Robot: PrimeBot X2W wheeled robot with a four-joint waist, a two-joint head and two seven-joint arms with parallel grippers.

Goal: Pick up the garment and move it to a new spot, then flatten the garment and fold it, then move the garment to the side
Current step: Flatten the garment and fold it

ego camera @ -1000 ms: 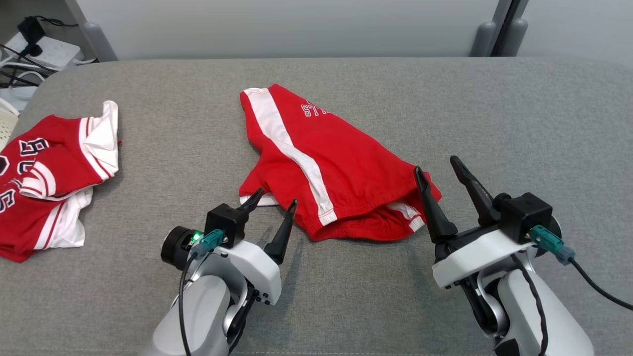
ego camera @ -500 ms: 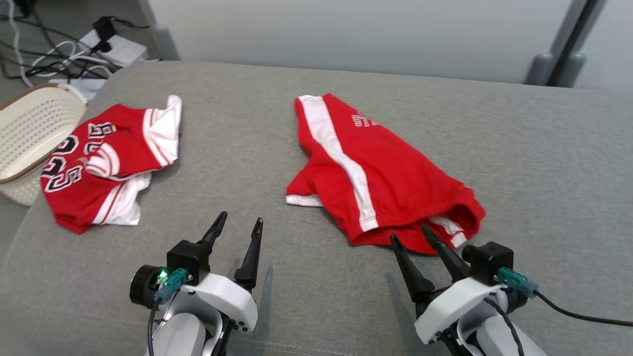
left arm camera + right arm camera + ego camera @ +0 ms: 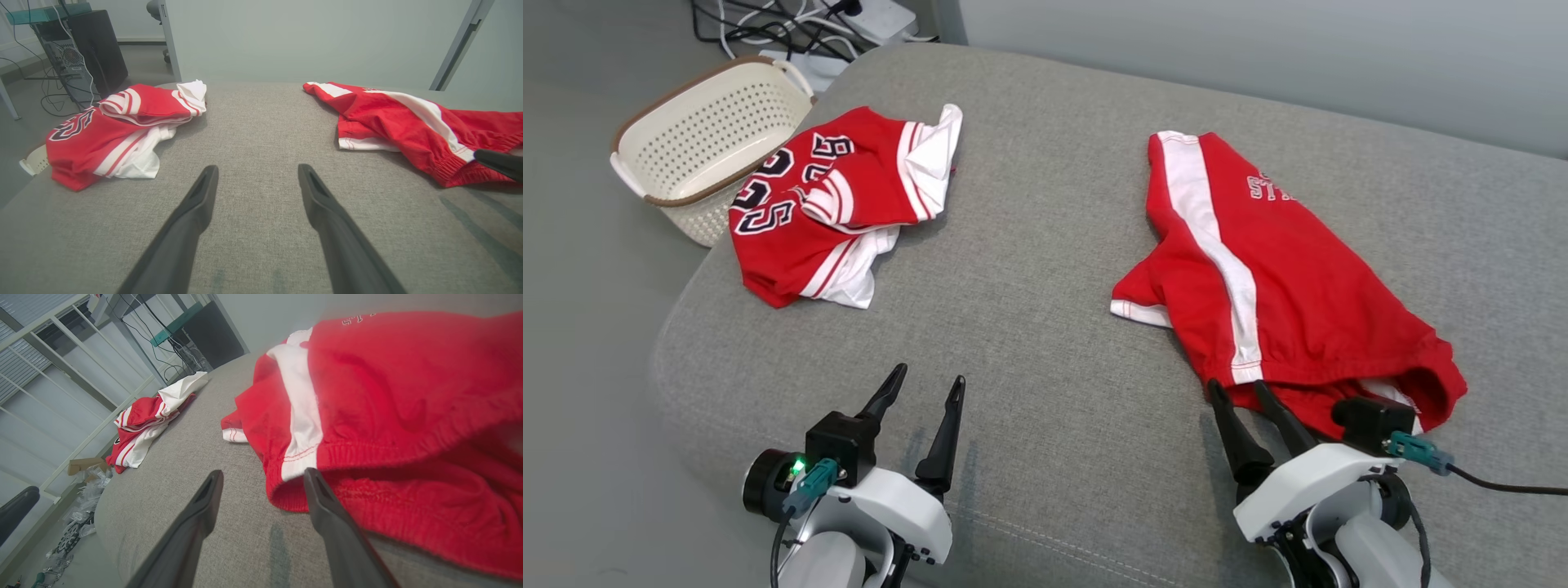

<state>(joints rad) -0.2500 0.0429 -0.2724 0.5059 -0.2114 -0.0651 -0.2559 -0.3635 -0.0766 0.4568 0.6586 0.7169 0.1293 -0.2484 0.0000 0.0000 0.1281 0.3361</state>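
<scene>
imo with left gripper (image 3: 929, 374) and right gripper (image 3: 1236, 385) fingers both wide open and empty, ease the right over the red shorts (image 3: 1282, 278) at the waistband (image 3: 408, 445), pinching 2 layers deep.

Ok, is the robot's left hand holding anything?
No, the left hand is open, with just bare grey cushion in front of it.
</scene>
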